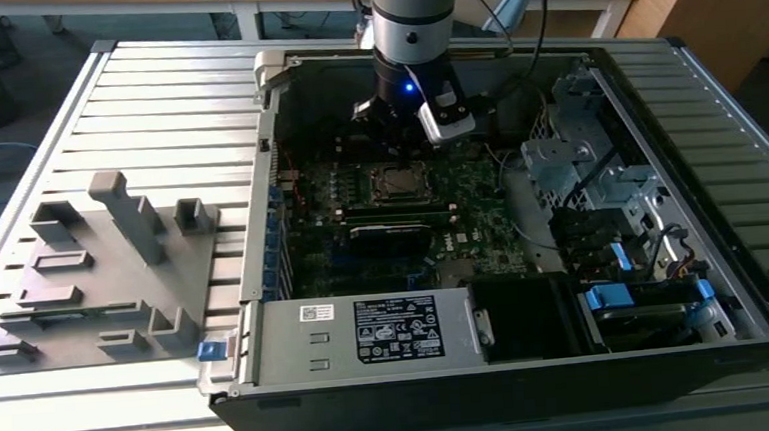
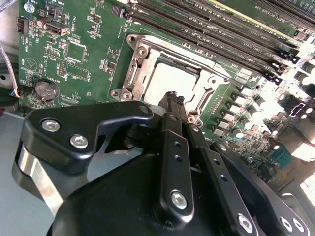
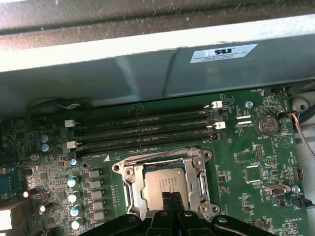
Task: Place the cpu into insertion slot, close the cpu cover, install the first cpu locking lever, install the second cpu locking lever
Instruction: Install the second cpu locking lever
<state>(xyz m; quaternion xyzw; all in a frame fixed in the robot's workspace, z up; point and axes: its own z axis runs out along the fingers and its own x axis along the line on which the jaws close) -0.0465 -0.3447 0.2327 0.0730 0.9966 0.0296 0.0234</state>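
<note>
The exterior view takes in the whole open computer case lying on a slatted metal table, with a grey fixture block on the exterior view's left and the arm reaching down into the case so that the gripper hangs just above the socket area of the green circuit board. From there the cpu is a small pale square in the middle of the board. The wrist views bring it close: in both, the cpu sits flat in the insertion slot, its dull silver-grey top showing through the large square cut-out of the cpu cover, which lies down over it as a thin silver frame. In the second wrist view the gripper has its black fingertips drawn together into a narrow point at the edge of the cpu, holding nothing. The first wrist view adds the long black memory slots running beside the socket and a coin battery further along the board.
</note>
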